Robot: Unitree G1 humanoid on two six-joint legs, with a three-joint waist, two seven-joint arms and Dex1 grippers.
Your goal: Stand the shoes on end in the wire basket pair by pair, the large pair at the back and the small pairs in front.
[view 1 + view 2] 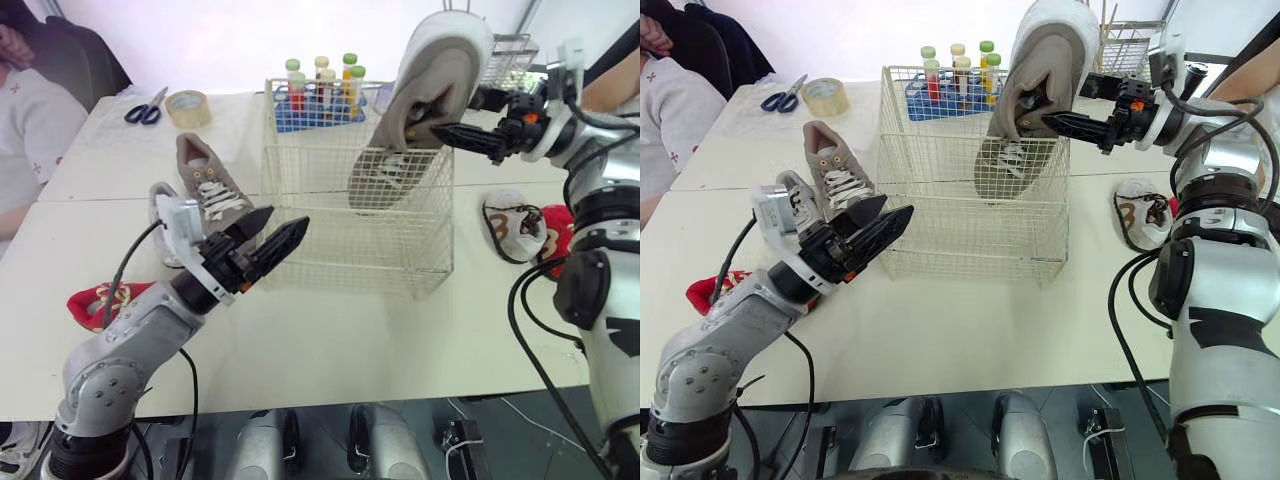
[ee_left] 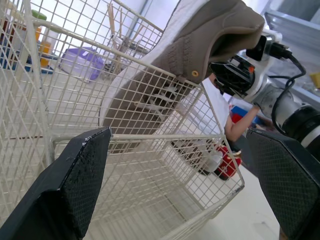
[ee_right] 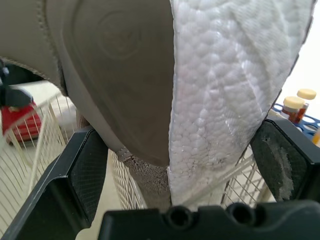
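Note:
My right gripper (image 1: 437, 128) is shut on the heel of a large grey-beige shoe (image 1: 430, 75) with a white sole. The shoe hangs toe down, its front half inside the back right of the wire basket (image 1: 340, 250). Whether the toe touches the basket floor I cannot tell. Its mate (image 1: 207, 182) lies on the table left of the basket, beside a small pale shoe (image 1: 165, 215). A small red shoe (image 1: 100, 300) lies at the near left. A small white shoe (image 1: 512, 228) and a red one (image 1: 558, 238) lie right of the basket. My left gripper (image 1: 280, 228) is open and empty at the basket's front left corner.
Behind the basket stands a blue rack of capped bottles (image 1: 320, 95). A tape roll (image 1: 188, 108) and scissors (image 1: 147, 108) lie at the back left. A second wire container (image 1: 508, 60) stands at the back right. A person (image 1: 25, 120) sits at the far left.

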